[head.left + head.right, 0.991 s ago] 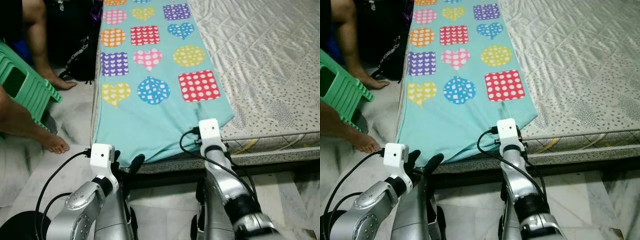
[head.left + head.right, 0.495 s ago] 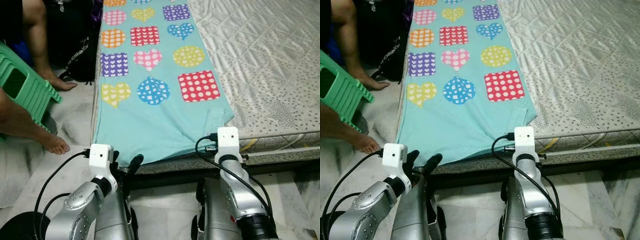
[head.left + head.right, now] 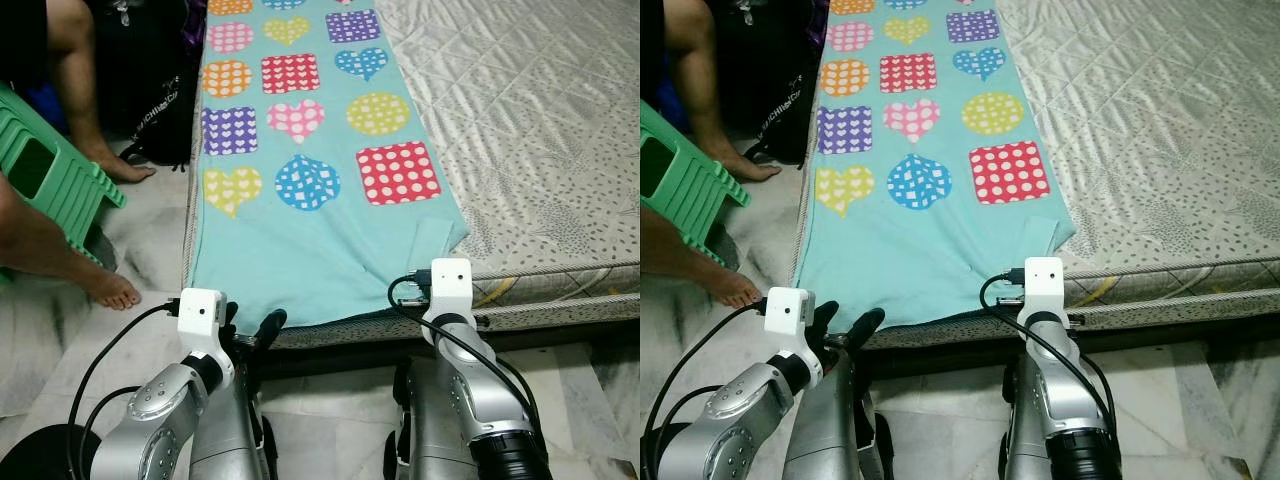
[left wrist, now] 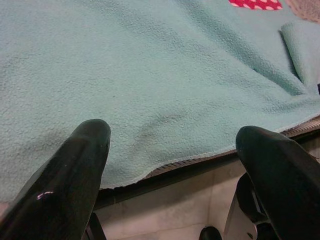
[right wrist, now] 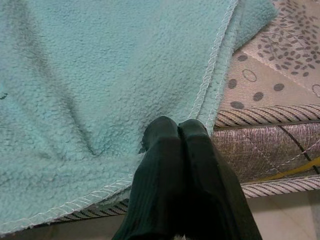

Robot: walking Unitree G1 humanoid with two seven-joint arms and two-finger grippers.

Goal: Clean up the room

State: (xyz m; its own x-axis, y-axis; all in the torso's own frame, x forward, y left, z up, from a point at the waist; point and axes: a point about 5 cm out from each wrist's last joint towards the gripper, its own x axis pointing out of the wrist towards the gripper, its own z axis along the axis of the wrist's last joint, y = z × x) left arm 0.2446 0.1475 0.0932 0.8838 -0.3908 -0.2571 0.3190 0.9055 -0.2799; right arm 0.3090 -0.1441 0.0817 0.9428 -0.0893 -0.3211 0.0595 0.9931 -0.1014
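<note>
Two grippers wait at the foot edge of the mattress point(image 3: 560, 150) where the teal blanket point(image 3: 300, 250) hangs over: the right gripper point(image 5: 175, 131), fingers together, pinches its hem, seemingly to pull, while the left gripper point(image 4: 170, 145) gapes wide, empty.

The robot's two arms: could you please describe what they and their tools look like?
Both arms are rounded silver metal with black joint sections. A white boxy camera module sits at each wrist, with looping black cables. The left tool and right tool each have two long, glossy black fingers with rounded tips.
</note>
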